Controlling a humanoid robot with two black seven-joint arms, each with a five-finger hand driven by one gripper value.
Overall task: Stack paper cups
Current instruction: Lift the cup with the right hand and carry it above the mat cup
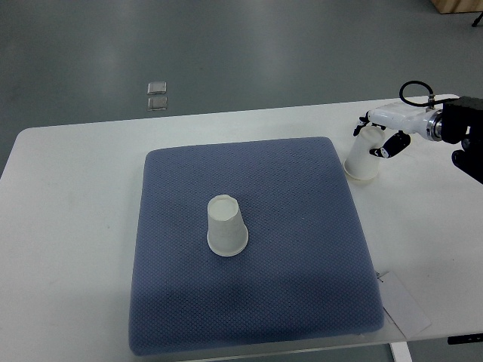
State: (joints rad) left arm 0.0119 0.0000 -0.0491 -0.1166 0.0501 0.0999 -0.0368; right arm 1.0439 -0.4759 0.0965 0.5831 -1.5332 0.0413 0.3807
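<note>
Cups: 2 — one (227,227) on mat, one (364,156) in hand. Mat (302,302): 1. Table (68,226): 1. Hand (381,136): 1. Floor plates (157,96): 2.

You had mat (249,302) lying centred on table (68,226); one paper cup (226,226) stood upside down mid-mat; second cup (364,157) stood on table just off mat's far right corner, right hand (386,134) wrapped round it; paper slip (404,305) lay near right
</note>
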